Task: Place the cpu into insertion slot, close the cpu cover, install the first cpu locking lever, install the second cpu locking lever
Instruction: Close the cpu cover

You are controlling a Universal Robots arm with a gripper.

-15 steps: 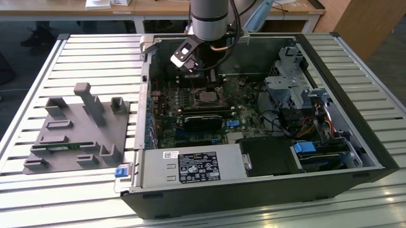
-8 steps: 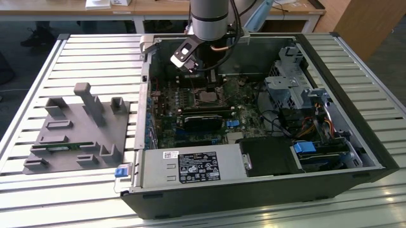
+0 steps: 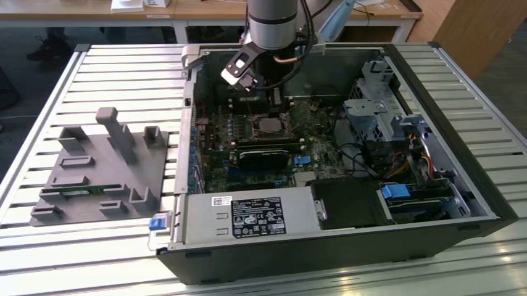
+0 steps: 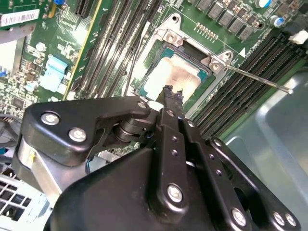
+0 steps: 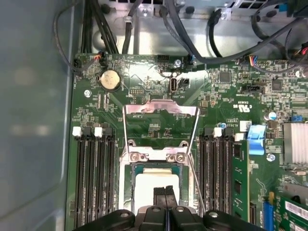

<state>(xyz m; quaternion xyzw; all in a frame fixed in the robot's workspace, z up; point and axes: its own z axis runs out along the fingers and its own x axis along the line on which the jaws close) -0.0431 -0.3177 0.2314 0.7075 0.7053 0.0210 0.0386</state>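
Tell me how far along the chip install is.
Done: the chip sits flat in the socket. In hand: the gripper, fingertips together, hovers right over the chip, gripping nothing. Left: the cover looks swung back open, and a thin lever sticks out loose in the second wrist view, so closing the cover and locking both levers look undone.
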